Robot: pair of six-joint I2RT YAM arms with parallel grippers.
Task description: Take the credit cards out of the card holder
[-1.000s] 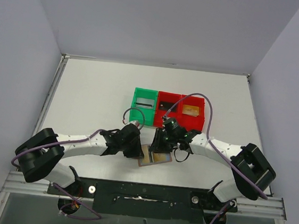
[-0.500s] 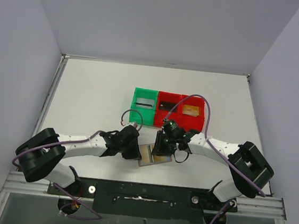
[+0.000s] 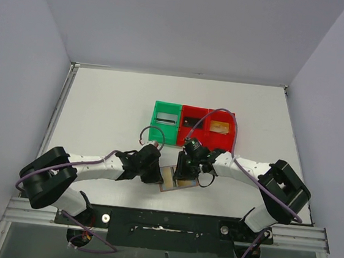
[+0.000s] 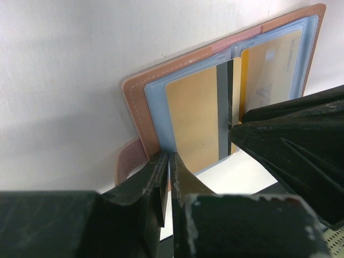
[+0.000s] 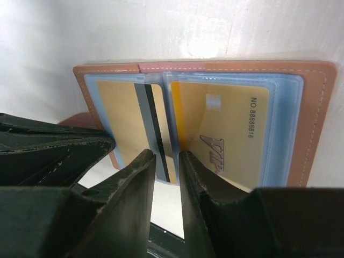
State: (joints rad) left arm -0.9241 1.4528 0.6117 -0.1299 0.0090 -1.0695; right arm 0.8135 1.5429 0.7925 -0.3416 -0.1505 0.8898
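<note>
The card holder (image 3: 177,181) lies open on the table near the front, tan leather (image 4: 134,102) with blue lining. A gold card with a grey and black stripe (image 5: 123,113) sits in one half. A gold card printed VIP (image 5: 231,123) fills the other half. My left gripper (image 4: 170,157) is shut, pinching the holder's near corner by the snap tab. My right gripper (image 5: 165,156) stands narrowly open, its fingertips (image 5: 145,161) straddling the near edge of the striped card without pressing it. In the top view the left gripper (image 3: 155,171) and the right gripper (image 3: 186,169) meet over the holder.
Behind the holder stand a green bin (image 3: 155,127) and two red bins (image 3: 191,133) (image 3: 227,138) in a row. A grey card (image 3: 166,117) lies in the green bin and a tan card (image 3: 219,127) in the right red one. Purple cables loop above both wrists.
The left gripper's jaws have closed onto the holder's corner. The right gripper has dropped a little nearer to the holder and narrowed slightly.
</note>
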